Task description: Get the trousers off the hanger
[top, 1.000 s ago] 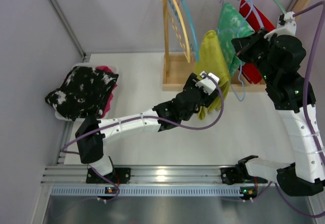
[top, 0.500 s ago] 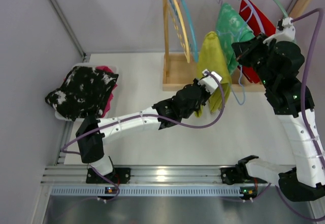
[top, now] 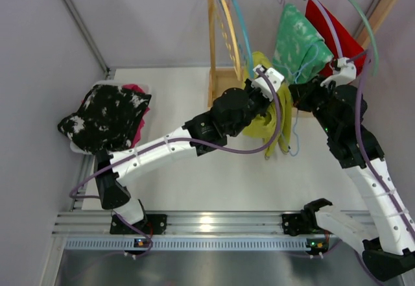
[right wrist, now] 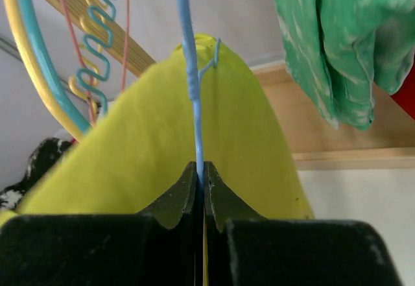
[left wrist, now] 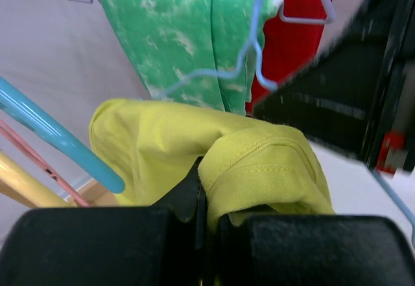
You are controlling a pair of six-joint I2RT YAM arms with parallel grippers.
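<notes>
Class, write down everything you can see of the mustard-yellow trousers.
The mustard-yellow trousers are soft woven cloth with a stitched seam, folded and bunched, hung on a thin blue wire hanger beside the green pair. The left gripper pinches a fold of them; the right gripper clamps the hanger wire. Their lower end hangs loose.

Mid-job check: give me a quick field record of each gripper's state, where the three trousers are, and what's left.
left gripper: shut on a fold of the yellow trousers
right gripper: shut on the blue hanger wire, which runs up across the yellow cloth
green trousers: hanging on the rack, untouched
red trousers: hanging behind the green pair, untouched
other: black-and-white garment piled at the table's left
remaining: yellow pair appears not yet free of its hanger; green and red not started
</notes>
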